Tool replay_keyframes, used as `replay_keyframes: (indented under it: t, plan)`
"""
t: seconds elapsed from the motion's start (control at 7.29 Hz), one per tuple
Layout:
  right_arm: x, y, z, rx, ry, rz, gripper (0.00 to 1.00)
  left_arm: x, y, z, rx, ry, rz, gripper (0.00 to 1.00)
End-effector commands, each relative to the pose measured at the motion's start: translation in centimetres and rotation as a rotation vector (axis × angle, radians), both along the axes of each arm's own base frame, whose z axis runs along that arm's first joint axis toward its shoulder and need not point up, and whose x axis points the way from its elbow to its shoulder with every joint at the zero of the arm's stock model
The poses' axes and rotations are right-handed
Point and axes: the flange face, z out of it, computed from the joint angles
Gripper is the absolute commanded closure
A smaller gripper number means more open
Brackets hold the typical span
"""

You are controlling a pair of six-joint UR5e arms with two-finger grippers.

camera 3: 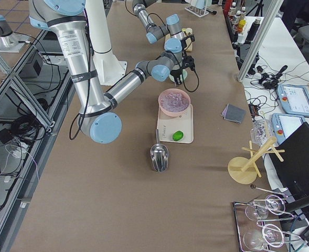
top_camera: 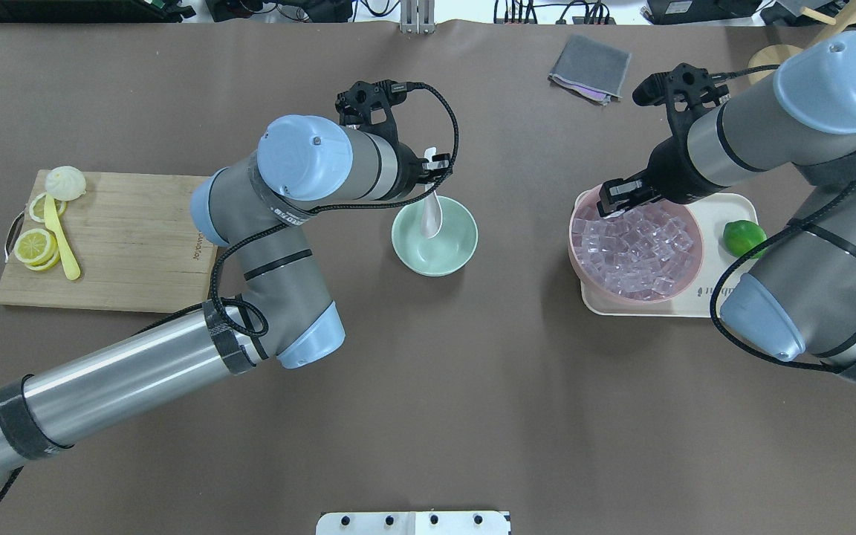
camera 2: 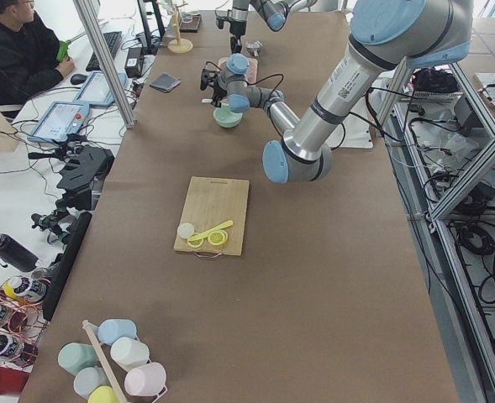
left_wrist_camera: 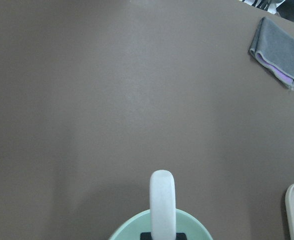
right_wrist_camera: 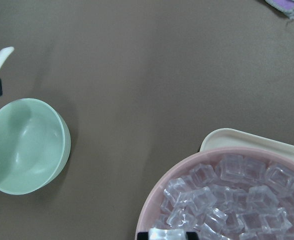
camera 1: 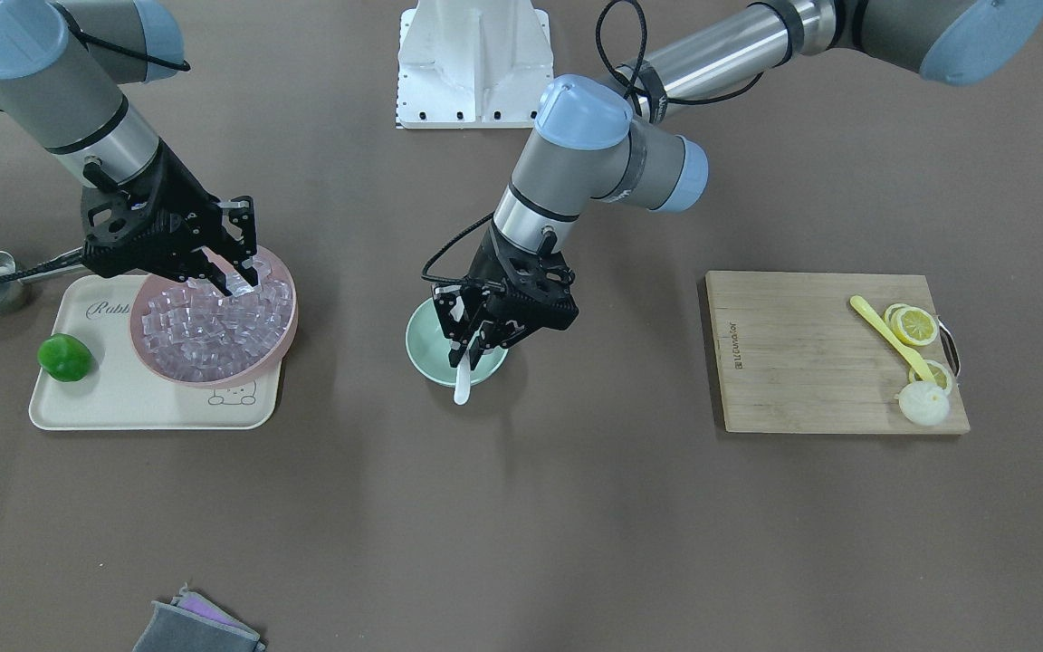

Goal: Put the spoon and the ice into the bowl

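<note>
The spoon [top_camera: 432,214] is nearly home: its scoop sits inside the bowl [top_camera: 458,249] and its handle leans over the rim, but the left hand [camera 1: 470,349] grasps it, not yet released. The ice [right_wrist_camera: 169,234] remains to be done — the right hand [camera 1: 230,279] pinches one cube above the heap in the pink bowl [camera 1: 291,330].

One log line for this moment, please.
left gripper: shut on spoon, scoop in green bowl | right gripper: shut on ice cube at pink bowl | ice in green bowl: none
</note>
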Motion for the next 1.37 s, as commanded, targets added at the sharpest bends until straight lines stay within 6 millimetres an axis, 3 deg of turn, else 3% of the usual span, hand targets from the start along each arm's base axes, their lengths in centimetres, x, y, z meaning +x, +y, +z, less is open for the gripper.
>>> replay_keyframes:
  t: [0.0,0.14,0.27,0.41,0.55,0.69,0.82,0.96,1.1,1.23]
  plan:
    - [-0.4,-0.1,-0.5,-0.006,-0.007,0.006,1.0,0.9,0.6,0.4,0.009,0.018,0.001,1.0]
    - [-0.9,0.1,-0.8,-0.021,-0.013,0.009,1.0,0.9,0.7,0.6,0.015,0.013,0.003,0.59]
    - [-1.1,0.1,-1.5,-0.015,-0.02,0.009,1.0,0.9,0.7,1.2,0.018,0.001,0.005,0.03]
    - [-1.4,0.1,-2.0,-0.015,-0.026,0.015,1.0,0.2,0.2,1.6,0.022,-0.008,0.003,0.02]
    - [-2.6,0.3,-3.2,-0.014,-0.035,0.029,1.0,-3.0,-1.5,2.3,0.073,-0.033,-0.012,0.02]
    - [-4.9,0.2,-5.1,-0.016,-0.047,0.044,1.0,-7.2,-4.3,4.4,0.069,-0.05,0.023,0.02]
    - [-8.4,-0.1,-7.0,-0.008,-0.044,0.078,1.0,-12.6,-7.4,6.7,0.052,-0.055,0.077,0.02]
    - [-12.8,0.1,-8.3,-0.011,-0.035,0.113,1.0,-16.4,-8.9,9.1,0.127,-0.11,0.109,0.02]
    - [-17.0,0.4,-10.1,-0.002,-0.024,0.157,1.0,-17.8,-9.4,11.7,0.169,-0.169,0.123,0.02]
    - [-20.2,1.2,-11.0,0.009,-0.009,0.191,1.0,-18.5,-9.6,12.7,0.167,-0.179,0.118,0.02]
